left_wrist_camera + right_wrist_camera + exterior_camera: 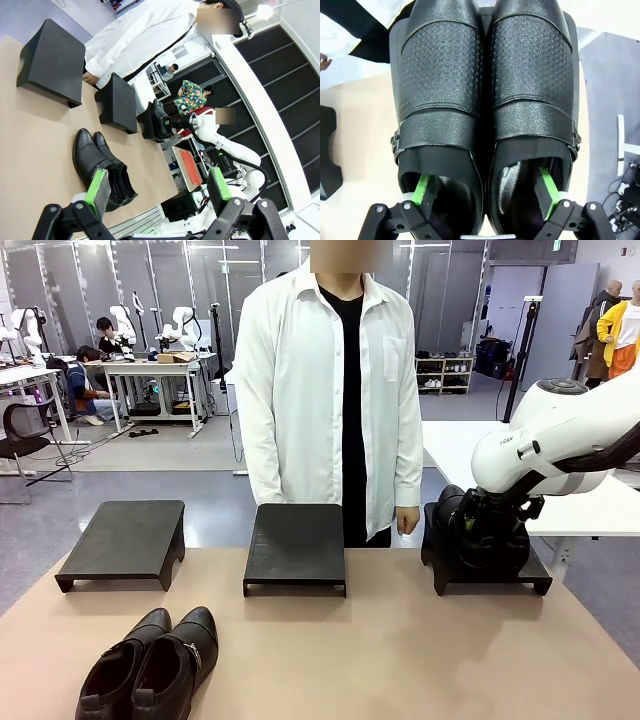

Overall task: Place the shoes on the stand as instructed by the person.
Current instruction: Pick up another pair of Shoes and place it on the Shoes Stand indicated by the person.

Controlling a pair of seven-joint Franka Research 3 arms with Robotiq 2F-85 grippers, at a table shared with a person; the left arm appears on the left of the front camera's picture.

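Observation:
One pair of black glossy shoes (pixel 150 665) lies on the table at the front left, also in the left wrist view as shoes (pixel 97 165). A second pair (pixel 485 75), textured with buckle straps, stands on the right stand (pixel 490 582). My right gripper (pixel 485 190) is open over their heels, with one green-padded finger (pixel 423 190) down inside each shoe opening. From the front, the right gripper (pixel 482 528) sits at those shoes (pixel 443 515). My left gripper (pixel 157 187) hangs open above the table's near side with nothing between its pads. The person (pixel 330 390) stands behind the middle stand.
Two more black stands are bare: the left one (pixel 122 540) and the middle one (pixel 296 545). The person's hand (pixel 407 520) hangs between the middle and right stands. The tan table (pixel 400 660) has free room in front of the stands.

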